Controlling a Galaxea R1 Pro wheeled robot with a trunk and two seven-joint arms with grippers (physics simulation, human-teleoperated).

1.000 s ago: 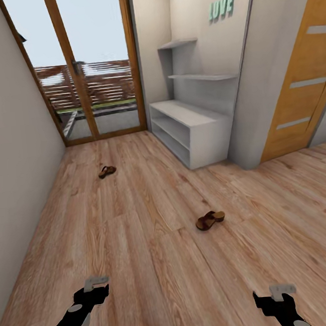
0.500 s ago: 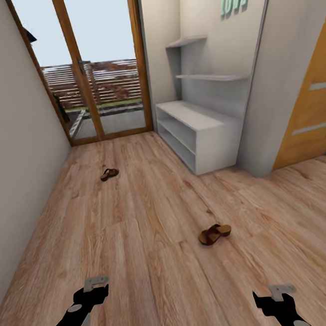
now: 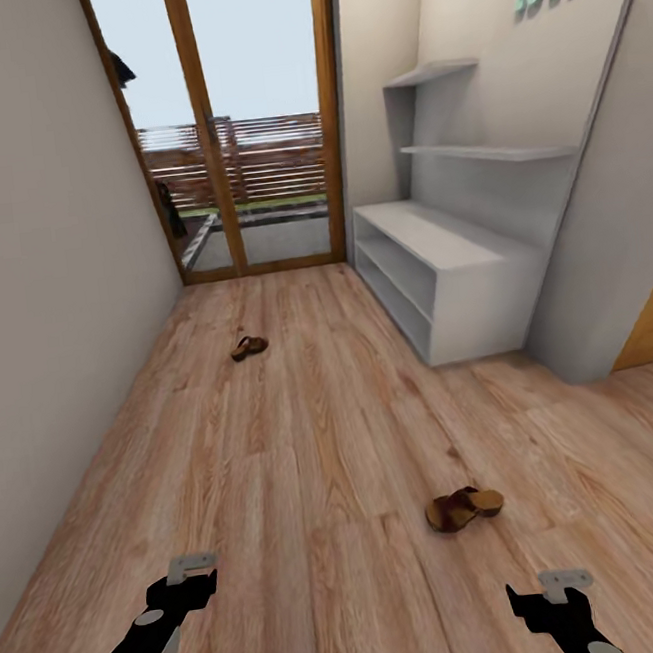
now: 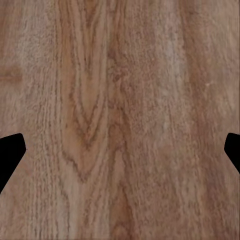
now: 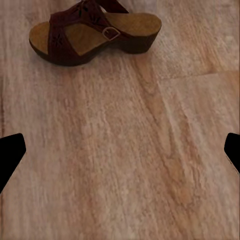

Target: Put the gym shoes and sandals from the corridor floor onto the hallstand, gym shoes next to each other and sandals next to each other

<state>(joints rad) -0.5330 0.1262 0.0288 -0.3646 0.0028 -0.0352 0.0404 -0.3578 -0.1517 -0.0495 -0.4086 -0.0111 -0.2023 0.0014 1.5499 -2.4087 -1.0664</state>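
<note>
Right tool (image 3: 551, 584) hangs spread and empty, as does your left tool (image 3: 182, 575); approach step, so roll toward the near sandal (image 3: 464, 507) on the corridor floor (image 3: 309, 449), short of the hallstand (image 3: 462, 272), then lower onto it.

Matt wood-grain corridor floor (image 3: 309, 449), dark leather sandals (image 5: 95, 31) with tan footbeds, smooth matt-grey hallstand (image 3: 462, 272)

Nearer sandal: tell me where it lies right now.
In the head view the nearer sandal lies on the corridor floor, ahead of the right gripper and short of the hallstand; the right wrist view shows it too.
</note>
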